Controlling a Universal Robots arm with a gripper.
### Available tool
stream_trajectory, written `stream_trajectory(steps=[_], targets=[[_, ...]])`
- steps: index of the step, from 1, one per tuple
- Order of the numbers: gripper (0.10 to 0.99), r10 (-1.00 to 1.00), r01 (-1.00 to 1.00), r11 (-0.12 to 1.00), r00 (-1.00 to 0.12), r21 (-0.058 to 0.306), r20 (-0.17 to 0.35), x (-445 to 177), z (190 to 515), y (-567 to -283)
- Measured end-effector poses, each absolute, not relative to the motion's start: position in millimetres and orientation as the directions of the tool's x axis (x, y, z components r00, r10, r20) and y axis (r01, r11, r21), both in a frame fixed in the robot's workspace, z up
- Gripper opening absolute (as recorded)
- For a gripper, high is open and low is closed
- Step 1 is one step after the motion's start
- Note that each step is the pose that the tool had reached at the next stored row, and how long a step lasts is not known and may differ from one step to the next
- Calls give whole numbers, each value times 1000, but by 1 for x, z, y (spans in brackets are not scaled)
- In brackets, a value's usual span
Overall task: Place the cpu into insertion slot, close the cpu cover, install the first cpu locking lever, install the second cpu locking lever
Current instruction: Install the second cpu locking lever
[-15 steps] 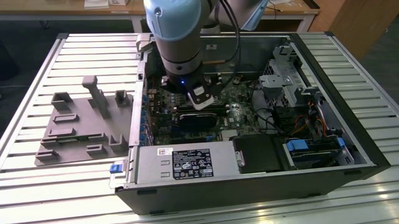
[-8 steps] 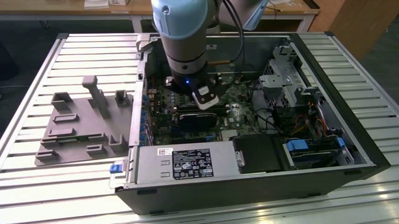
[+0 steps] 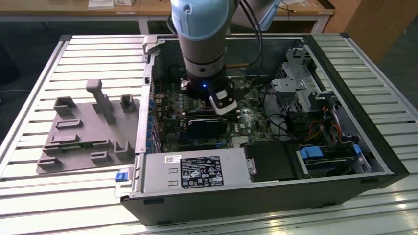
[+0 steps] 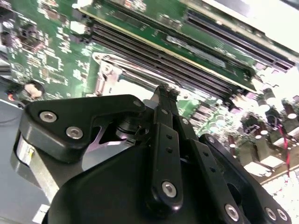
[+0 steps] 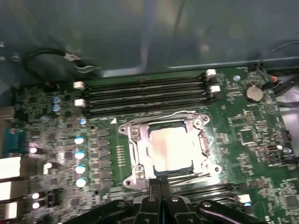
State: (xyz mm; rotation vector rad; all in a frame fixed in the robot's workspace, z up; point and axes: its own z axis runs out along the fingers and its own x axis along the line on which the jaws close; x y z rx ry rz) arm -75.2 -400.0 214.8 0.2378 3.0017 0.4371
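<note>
One arm (image 3: 202,39) reaching down into an open computer case (image 3: 274,196) at centre frame of the exterior view, on a slatted surface (image 3: 39,73); grey moulded fixture (image 3: 81,132) lying at left of frame beside the case. Jaws (image 5: 160,183) pressed together with nothing between them, fingertips side by side at lower centre of the first wrist view, right at the near edge of the insertion slot (image 5: 133,158). Cpu (image 5: 169,148) seated flat in that slot, pale face showing through the window of the cpu cover (image 5: 140,147), cover lying down over it; chip just above the fingertips in frame, very near, contact not discernible. Four long memory slots (image 5: 145,95) across the green board (image 5: 233,135) above the socket. Linkage and closed fingers (image 4: 163,140) filling lower frame of the second wrist view.
</note>
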Motion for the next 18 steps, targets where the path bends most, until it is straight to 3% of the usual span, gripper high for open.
stream_trajectory(steps=[9,18], targets=[[106,177,151,952,-981,268,-79,-61,215,-395],[106,174,150,962,-981,230,-86,-60,215,-367]])
